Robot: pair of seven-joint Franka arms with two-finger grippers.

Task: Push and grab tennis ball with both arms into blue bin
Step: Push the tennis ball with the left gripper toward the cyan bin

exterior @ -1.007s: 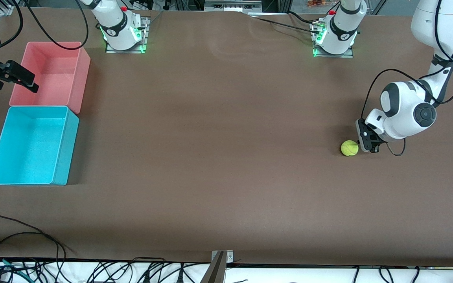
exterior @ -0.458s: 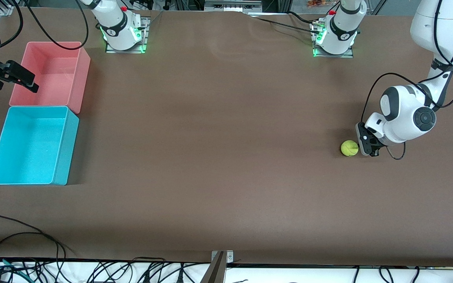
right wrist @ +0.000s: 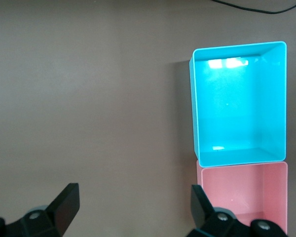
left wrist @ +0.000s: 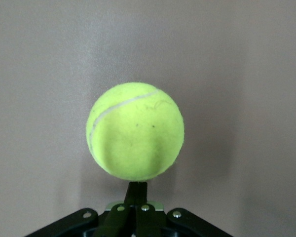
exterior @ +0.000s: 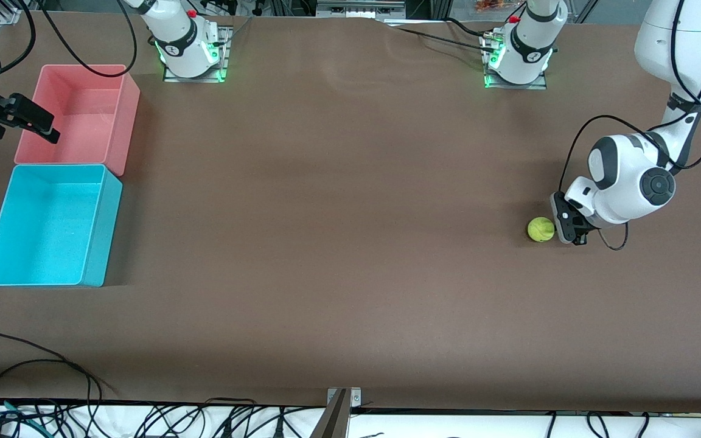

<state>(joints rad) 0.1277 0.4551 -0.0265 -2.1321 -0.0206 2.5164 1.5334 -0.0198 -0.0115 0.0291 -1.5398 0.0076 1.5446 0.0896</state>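
Left hand point(exterior: 571, 226) sits low on the brown surface point(exterior: 338, 243) at the right of the front frame, its fingers pinched together into a single narrow blade and holding nothing. That blade rests just beside the tennis ball point(exterior: 541, 229), on the side away from the bins; in the left wrist frame the ball point(left wrist: 135, 131) fills the centre with the joined fingertips point(left wrist: 136, 190) right under it, touching or nearly so. Joined fingers suit a shove rather than a grasp, and the placement reads as lining up a push that would roll the ball across the open surface toward the frame's left.

Right hand point(exterior: 28, 120) hangs at the upper left edge of the front frame, over the edge of the pink bin point(exterior: 120, 115), waiting with its fingers spread wide and empty; the right wrist frame shows the two fingertips point(right wrist: 66, 202) well apart above bare surface. Held wide and stationed by the bins, it looks ready to receive the rolling ball.

The blue bin point(exterior: 104, 225) lies empty at the left of the front frame, touching the pink bin and lower in the frame than it. The ball is well apart from it, so the task looks barely begun. A push off the ball's centre could send it veering away from the waiting hand.
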